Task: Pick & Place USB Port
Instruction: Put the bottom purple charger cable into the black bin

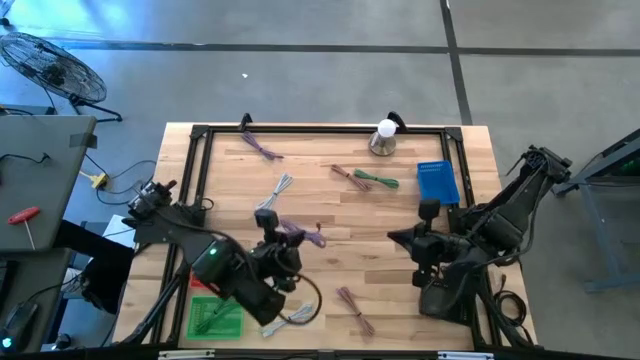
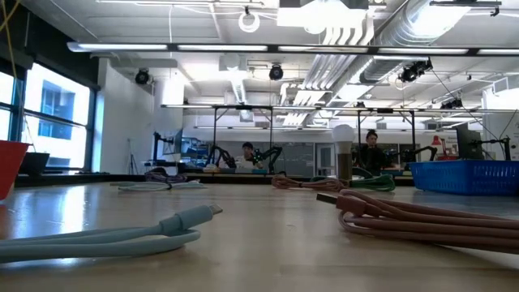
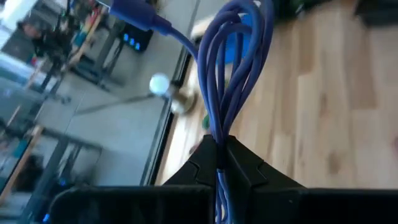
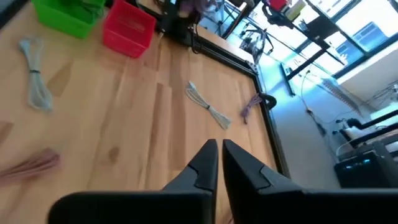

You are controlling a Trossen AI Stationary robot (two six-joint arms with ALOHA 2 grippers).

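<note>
My left gripper [image 1: 283, 243] [image 3: 219, 158] sits over the near-left part of the table, shut on a looped purple USB cable [image 1: 305, 236] [image 3: 233, 68]. The cable's plug [image 3: 134, 12] points away past the fingertips. My right gripper [image 1: 398, 237] [image 4: 219, 163] waits over the right half of the table, shut and touching nothing. A green bin [image 1: 215, 315] [image 4: 68, 15] stands at the near-left corner, a red bin [image 4: 127, 30] beside it, and a blue bin [image 1: 437, 182] [image 2: 462, 174] at the far right. My left gripper pinches the purple cable's bundled strands [image 3: 219, 146] between its two fingers, several strands together. The loops stand out ahead of the fingertips in the air, fanning wider away from the hold. Whether any part trails onto the table cannot be seen.
Other cables lie loose on the wood: purple [image 1: 260, 145], pink with green [image 1: 365, 178], pink [image 1: 355, 310] [image 2: 422, 215], white [image 1: 300, 315], light blue [image 2: 122, 235]. A bulb-topped stand [image 1: 383, 135] is at the far edge. A black frame [image 1: 200, 135] rims the table.
</note>
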